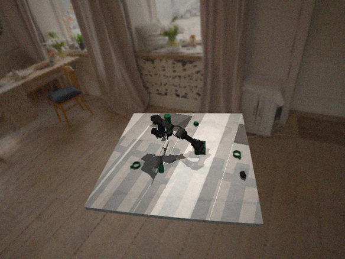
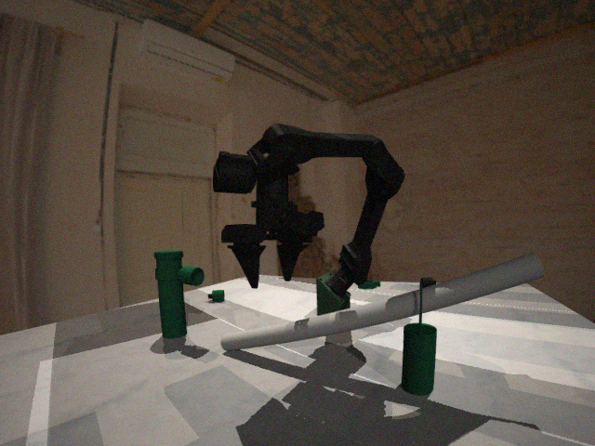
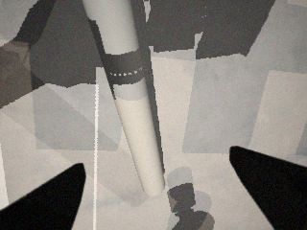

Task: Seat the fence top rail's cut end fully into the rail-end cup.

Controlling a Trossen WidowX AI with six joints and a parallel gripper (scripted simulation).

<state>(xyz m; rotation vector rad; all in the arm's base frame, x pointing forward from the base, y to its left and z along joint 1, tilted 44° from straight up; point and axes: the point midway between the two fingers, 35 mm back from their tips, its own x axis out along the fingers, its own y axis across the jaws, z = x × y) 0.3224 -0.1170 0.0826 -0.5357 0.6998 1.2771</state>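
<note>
A grey patchwork table (image 1: 183, 200) stands on a wooden floor. A black arm (image 1: 183, 135) reaches from its green base (image 1: 200, 147) toward a green post (image 1: 167, 118) near the far edge. A pale rail (image 1: 163, 148) slants up to a shorter green post (image 1: 161, 167). Green rings lie left (image 1: 135, 165) and right (image 1: 236, 154).

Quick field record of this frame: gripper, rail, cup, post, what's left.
gripper: gripper open, holding nothing, pointing down above the rail's low end
rail: grey rail tilted, low end resting on the table, high end past the loop cap
short post: short green post upright, carrying the loop cap
big post: tall green post upright, apart from the rail
cup: cup near the post's top, empty
remaining: grasp the rail, seat its end in the cup, release
</note>
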